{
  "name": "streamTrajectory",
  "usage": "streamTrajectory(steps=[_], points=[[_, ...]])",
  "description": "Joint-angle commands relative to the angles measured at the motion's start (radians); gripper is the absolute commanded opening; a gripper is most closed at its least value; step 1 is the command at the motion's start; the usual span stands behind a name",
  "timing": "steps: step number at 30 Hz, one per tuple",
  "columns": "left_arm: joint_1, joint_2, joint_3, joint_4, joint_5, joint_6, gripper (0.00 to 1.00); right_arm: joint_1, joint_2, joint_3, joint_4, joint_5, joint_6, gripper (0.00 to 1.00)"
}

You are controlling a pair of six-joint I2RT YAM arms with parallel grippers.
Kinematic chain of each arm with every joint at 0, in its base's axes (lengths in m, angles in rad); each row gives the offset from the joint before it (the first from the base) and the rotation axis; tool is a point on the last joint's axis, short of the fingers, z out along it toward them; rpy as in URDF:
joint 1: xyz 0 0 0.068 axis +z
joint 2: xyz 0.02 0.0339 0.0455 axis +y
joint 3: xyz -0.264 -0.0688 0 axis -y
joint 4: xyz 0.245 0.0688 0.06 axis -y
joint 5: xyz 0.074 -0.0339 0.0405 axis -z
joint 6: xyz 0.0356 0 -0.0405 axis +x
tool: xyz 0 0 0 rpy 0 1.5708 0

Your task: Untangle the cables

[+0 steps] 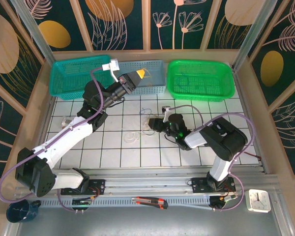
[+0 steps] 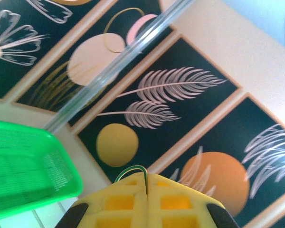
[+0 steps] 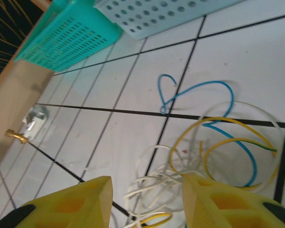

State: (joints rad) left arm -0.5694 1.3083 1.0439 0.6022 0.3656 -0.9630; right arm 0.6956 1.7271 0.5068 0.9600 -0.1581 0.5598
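Observation:
The cables lie as a loose tangle of thin wires on the tiled table (image 1: 113, 147), just left of my right gripper (image 1: 150, 124). In the right wrist view a blue wire (image 3: 199, 88), yellow loops (image 3: 218, 137) and whitish loops (image 3: 166, 178) overlap. My right gripper (image 3: 147, 199) is open and low over the whitish loops, which run between its yellow fingers (image 3: 85, 199). My left gripper (image 1: 143, 73) is raised over the light blue basket (image 1: 155, 73), shut on a thin green-yellow cable (image 2: 133, 169) that loops out of its tips (image 2: 146, 178).
A teal basket (image 1: 73, 76), the light blue basket and a green basket (image 1: 200, 79) line the far edge. A small clear object (image 1: 66, 120) lies at the table's left. A box cutter (image 1: 150, 201), a clock (image 1: 259, 200) and a blue cup (image 1: 19, 211) sit by the arm bases.

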Motion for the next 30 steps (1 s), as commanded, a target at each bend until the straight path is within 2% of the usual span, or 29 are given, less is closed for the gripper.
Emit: streamTrajectory(steps=[1, 15, 23, 30], points=[[0.039, -0.033, 0.03, -0.092, -0.069, 0.1, 0.0, 0.001, -0.072, 0.011, -0.067, -0.035, -0.007, 0.46], [0.374, 0.005, 0.047, -0.175, -0.141, 0.2, 0.0, 0.001, -0.321, 0.042, -0.299, -0.028, -0.06, 0.54], [0.538, 0.164, 0.154, -0.184, -0.166, 0.243, 0.0, 0.001, -0.434, 0.033, -0.418, -0.006, -0.065, 0.56], [0.607, 0.34, 0.285, -0.209, -0.199, 0.299, 0.01, -0.001, -0.503, 0.01, -0.472, -0.001, -0.061, 0.56]])
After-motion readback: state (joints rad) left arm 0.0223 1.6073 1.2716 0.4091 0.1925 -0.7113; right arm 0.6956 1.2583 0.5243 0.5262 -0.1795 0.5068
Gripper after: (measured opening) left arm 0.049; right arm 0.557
